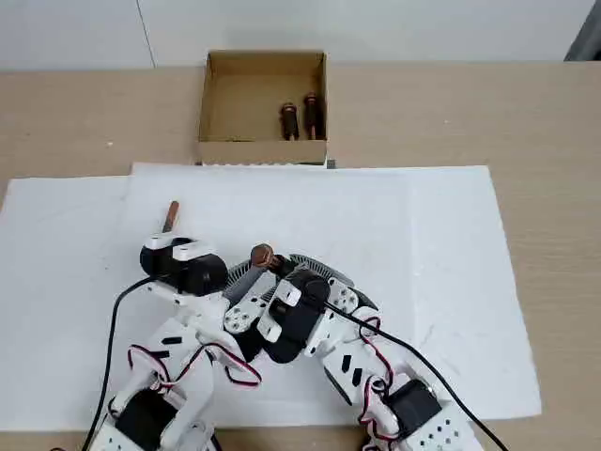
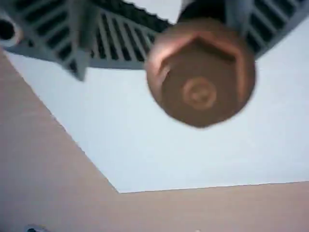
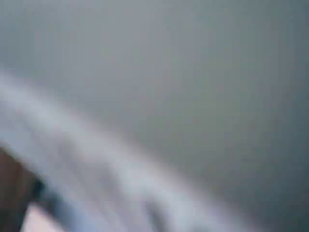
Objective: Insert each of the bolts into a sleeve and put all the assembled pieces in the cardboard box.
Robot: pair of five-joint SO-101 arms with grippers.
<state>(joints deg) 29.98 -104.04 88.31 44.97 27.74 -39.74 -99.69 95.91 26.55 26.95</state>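
Note:
A copper bolt [image 1: 262, 255] with a hex head sits where my two arms meet, head turned upward. The left gripper [image 1: 246, 272] comes at it from the left and the right gripper [image 1: 286, 271] from below right. Grey ribbed gripper parts crowd around the bolt, and I cannot make out which one holds it. The left wrist view has the bolt head [image 2: 200, 72] face-on and very close, framed by those ribbed parts. Part of its shank and a black sleeve show behind the head. The cardboard box [image 1: 205, 94] at the back holds two assembled pieces [image 1: 289, 120] [image 1: 311, 115].
A loose brown rod [image 1: 171, 216] lies on the white paper [image 1: 441, 244] just beyond the left arm. Black and red cables [image 1: 394, 348] trail off both arms toward the table's front edge. Bare paper spreads to the right and toward the box.

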